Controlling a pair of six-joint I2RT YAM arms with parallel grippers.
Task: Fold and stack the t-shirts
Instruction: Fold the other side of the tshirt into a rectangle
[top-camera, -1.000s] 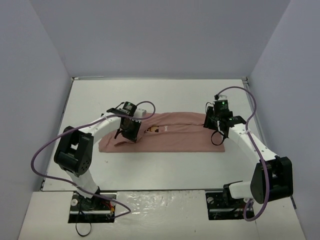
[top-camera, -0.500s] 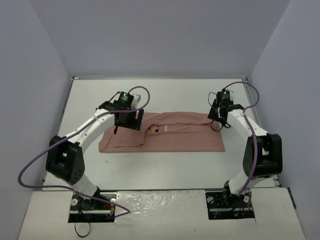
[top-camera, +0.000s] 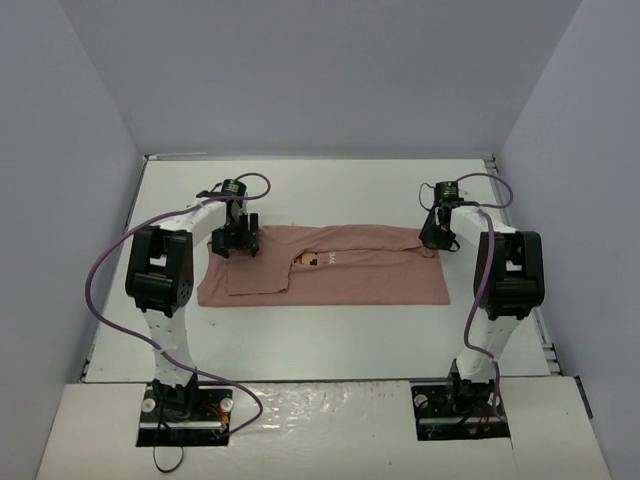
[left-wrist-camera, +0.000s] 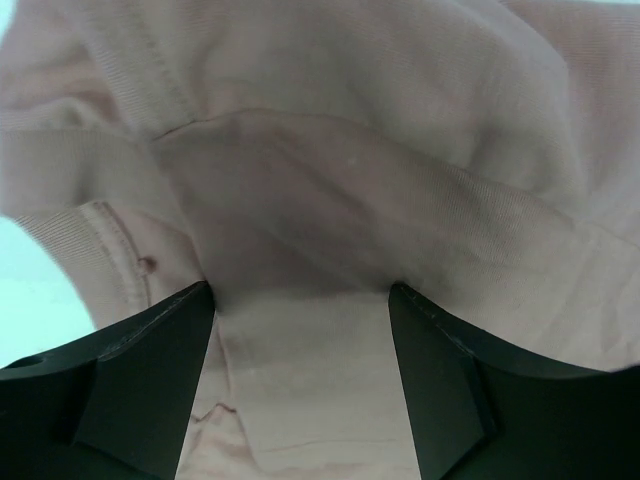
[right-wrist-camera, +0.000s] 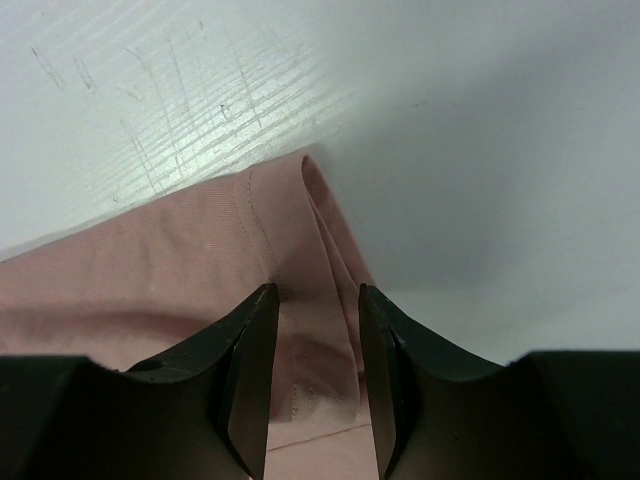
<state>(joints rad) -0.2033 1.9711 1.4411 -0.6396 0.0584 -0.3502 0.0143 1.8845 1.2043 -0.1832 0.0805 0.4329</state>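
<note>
Two t-shirt (top-camera: 340, 275) corners, left pincer (left-wrist-camera: 300, 298) wide over one, right pincer (right-wrist-camera: 315, 298) narrow over other

Soft, even overhead light fills the top view: the white tabletop (top-camera: 330, 330) is bright, shadows under the arms are faint, and the glossy near strip (top-camera: 320, 405) shows patchy glare. In the left wrist view the shirt (left-wrist-camera: 400, 150) looks washed out and slightly soft, the black left fingers (left-wrist-camera: 140, 380) featureless. The right wrist view has streaky sheen at upper left, grey shade at right, and dark, blurred right fingers (right-wrist-camera: 240, 380).
</note>
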